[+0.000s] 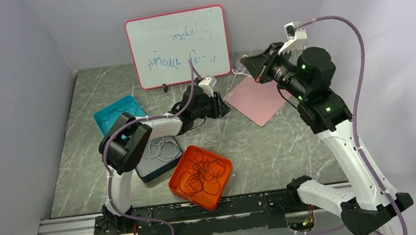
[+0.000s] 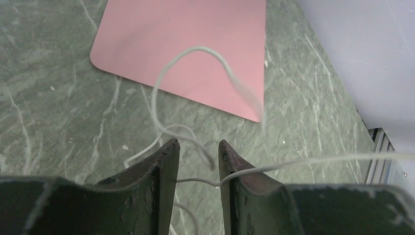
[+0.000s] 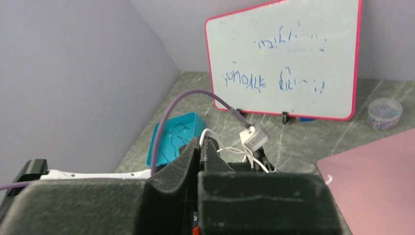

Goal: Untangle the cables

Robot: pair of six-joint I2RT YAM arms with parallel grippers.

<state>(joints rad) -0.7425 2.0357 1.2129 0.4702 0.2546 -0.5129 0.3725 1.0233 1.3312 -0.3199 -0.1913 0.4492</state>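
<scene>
A thin white cable (image 2: 195, 49) loops over the pink mat (image 2: 195, 44) and runs across the gap between my left gripper's (image 2: 198, 144) fingers, resting on the right finger. That gripper is open and low over the table beside the mat's corner (image 1: 225, 108). My right gripper (image 3: 203, 141) is shut on a white cable (image 3: 211, 132), which loops out at its tip. It is raised above the mat's far edge (image 1: 250, 67). White strands (image 1: 217, 132) trail on the table under the left gripper. Black cables (image 1: 201, 175) lie tangled in an orange tray (image 1: 178, 184).
A dark tray (image 1: 149, 174) holding white cables sits left of the orange one. A teal tray (image 1: 107, 117) stands at the back left. A whiteboard (image 1: 179, 46) leans at the back wall. A small clear pot (image 3: 385, 113) sits near the whiteboard.
</scene>
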